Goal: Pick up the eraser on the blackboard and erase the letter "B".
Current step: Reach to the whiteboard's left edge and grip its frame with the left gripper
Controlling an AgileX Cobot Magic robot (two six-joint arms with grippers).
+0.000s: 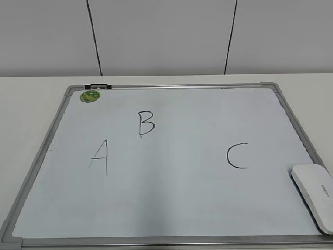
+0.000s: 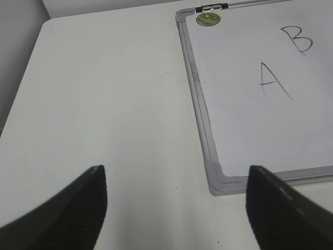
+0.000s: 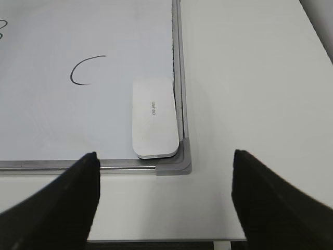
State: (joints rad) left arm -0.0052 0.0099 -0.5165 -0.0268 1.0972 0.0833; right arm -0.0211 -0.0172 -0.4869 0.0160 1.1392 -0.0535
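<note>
The blackboard (image 1: 171, 198) is a white board with a grey frame, lying flat on the table. The letter "B" (image 1: 146, 123) is written at its upper middle, and shows in the left wrist view (image 2: 298, 38). The white eraser (image 1: 315, 194) lies in the board's near right corner, also seen in the right wrist view (image 3: 153, 117). My right gripper (image 3: 164, 179) is open and empty, above the table just short of that corner. My left gripper (image 2: 177, 192) is open and empty, over the table left of the board's near left corner. Neither gripper shows in the exterior view.
An "A" (image 1: 100, 156) and a "C" (image 1: 237, 155) are also on the board. A small round green magnet (image 1: 89, 96) and a black clip (image 1: 98, 86) sit at the far left corner. The table's front edge (image 3: 166, 240) lies just below my right gripper.
</note>
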